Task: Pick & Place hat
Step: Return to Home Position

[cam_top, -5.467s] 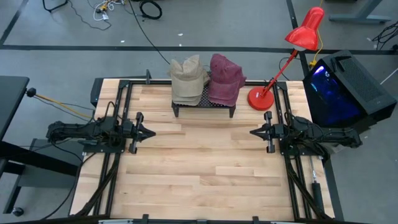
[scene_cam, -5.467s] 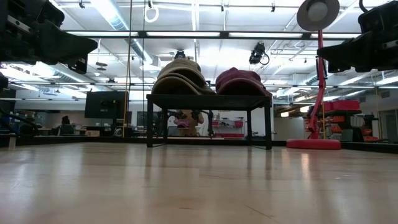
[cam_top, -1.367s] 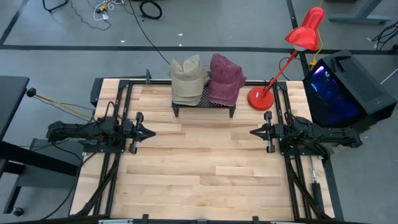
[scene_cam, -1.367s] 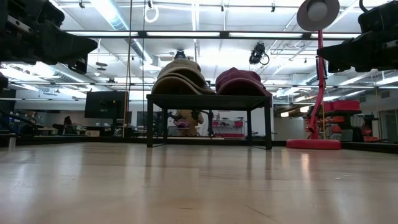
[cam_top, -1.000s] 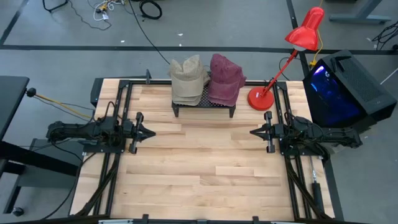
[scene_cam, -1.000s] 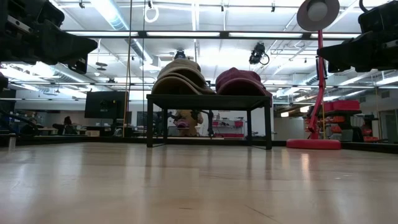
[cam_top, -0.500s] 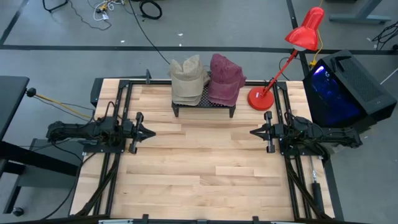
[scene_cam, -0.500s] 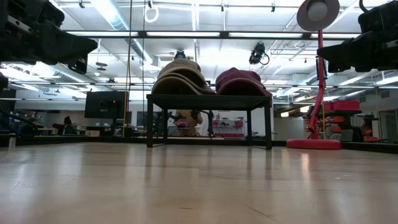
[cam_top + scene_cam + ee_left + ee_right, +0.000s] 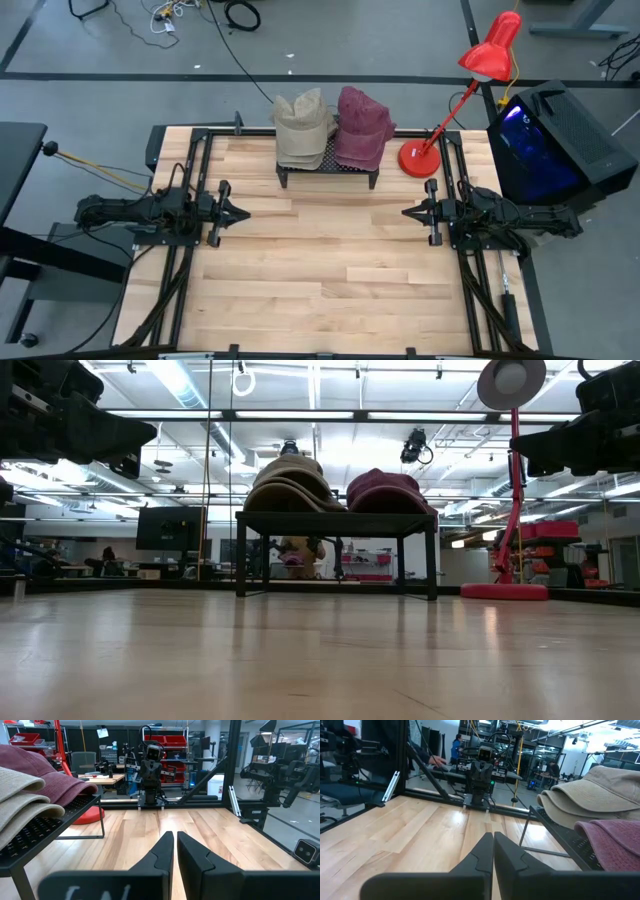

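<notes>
A stack of tan caps (image 9: pixel 303 130) and a stack of maroon caps (image 9: pixel 362 126) lie side by side on a low black mesh rack (image 9: pixel 329 170) at the table's far edge; the low view shows the tan stack (image 9: pixel 288 484) and the maroon stack (image 9: pixel 388 491) on the rack top. My left gripper (image 9: pixel 243 213) hovers at the table's left side, pointing right, shut and empty; its own view shows the fingers closed (image 9: pixel 175 842). My right gripper (image 9: pixel 406 212) hovers at the right side, pointing left, shut and empty (image 9: pixel 493 842). Both are well short of the caps.
A red desk lamp (image 9: pixel 470 75) stands with its round base (image 9: pixel 419 158) on the table's far right corner, beside the rack. A dark box with a blue glow (image 9: pixel 545 140) sits off the right edge. Bare wood (image 9: pixel 325 260) spreads between the arms.
</notes>
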